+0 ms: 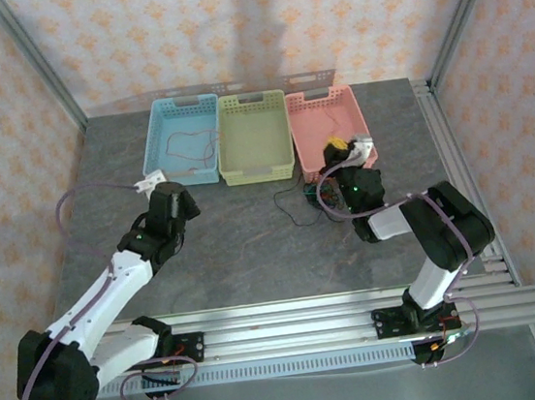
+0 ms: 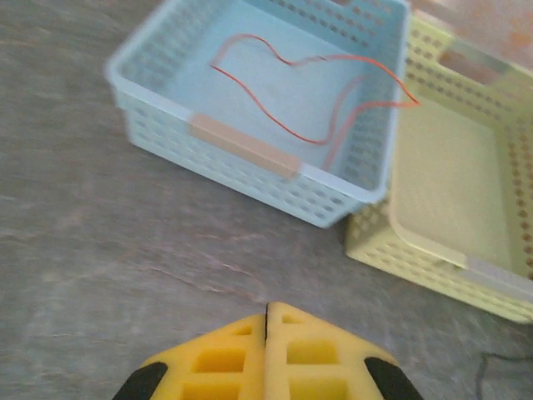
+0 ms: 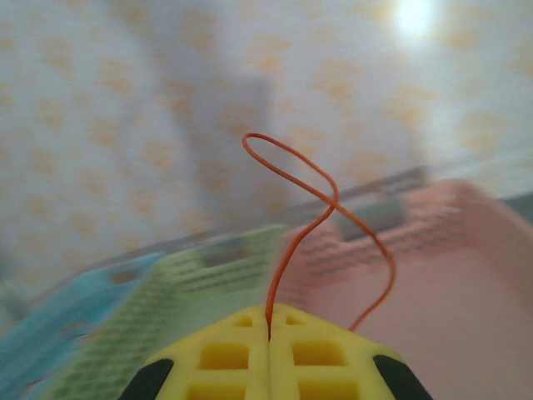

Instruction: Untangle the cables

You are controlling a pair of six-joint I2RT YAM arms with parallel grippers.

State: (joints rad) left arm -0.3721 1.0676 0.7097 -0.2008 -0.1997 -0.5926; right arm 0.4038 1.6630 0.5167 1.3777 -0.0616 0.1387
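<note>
The left fingers (image 2: pixel 266 310) are clenched on nothing, hovering over the bare table (image 2: pixel 100 267) just short of the blue basket (image 2: pixel 250 158). The right fingers (image 3: pixel 268 321) are pinched on one orange-red wire (image 3: pixel 333 200), which rises straight out of the tips, crosses itself in a loop and falls back to their right.

Just below the right wrist, the remaining tangle (image 1: pixel 323 198) of dark and reddish wires lies on the table, a black strand (image 1: pixel 289 212) trailing left from it. It is well apart from the left arm, off to that arm's right.

Beyond, a freed red wire (image 2: pixel 287 62) lies spread in the blue basket. The yellow-green basket (image 1: pixel 228 156) sits in the middle. The pink basket (image 1: pixel 300 108) lies straight ahead of the held wire, so dropping it there looks the likely next move.
</note>
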